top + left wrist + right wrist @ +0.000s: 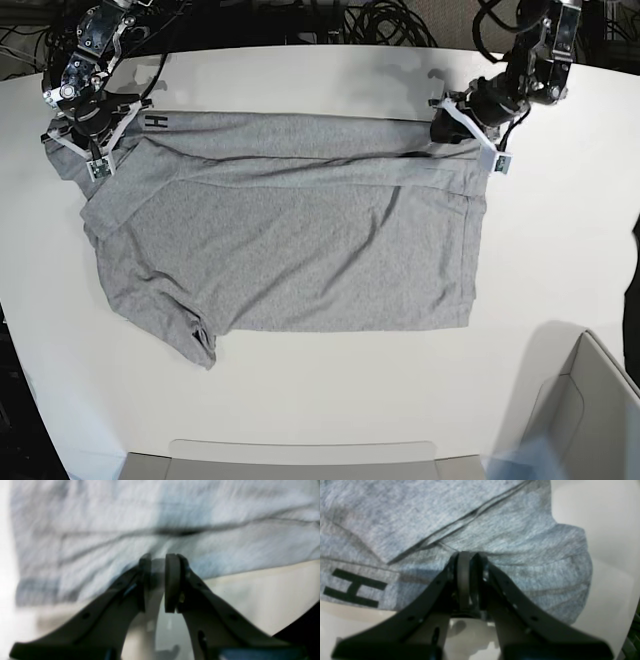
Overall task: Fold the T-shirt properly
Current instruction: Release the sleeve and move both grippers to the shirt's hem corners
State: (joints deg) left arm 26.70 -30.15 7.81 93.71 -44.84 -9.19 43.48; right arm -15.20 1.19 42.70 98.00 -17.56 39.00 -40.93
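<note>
I am holding the T-shirt [290,240] with both of my end effectors. The shirt is lying spread out on the white table [330,400], with its far edge folded over toward the middle.

My left end effector [158,562] is sitting at one far corner of the shirt. Its two fingers are almost together, with only a thin gap, and a bit of grey cloth is sitting in that gap. So it is pinching the shirt edge. The picture from this wrist is blurry, but the cloth is filling most of the view past the fingers, and bare table is showing below and to the right of them.

My right end effector [466,557] is sitting at the other far corner, by a sleeve. Its fingers are pressed tight together, and the grey cloth is bunching up right at their tips. It is gripping the shirt too. A black letter H [355,588] is showing on the cloth to the left of this end effector. A fold line is running across the cloth just past its tips.

A grey box [585,420] is sitting well apart from both end effectors, at the near edge of the table.
</note>
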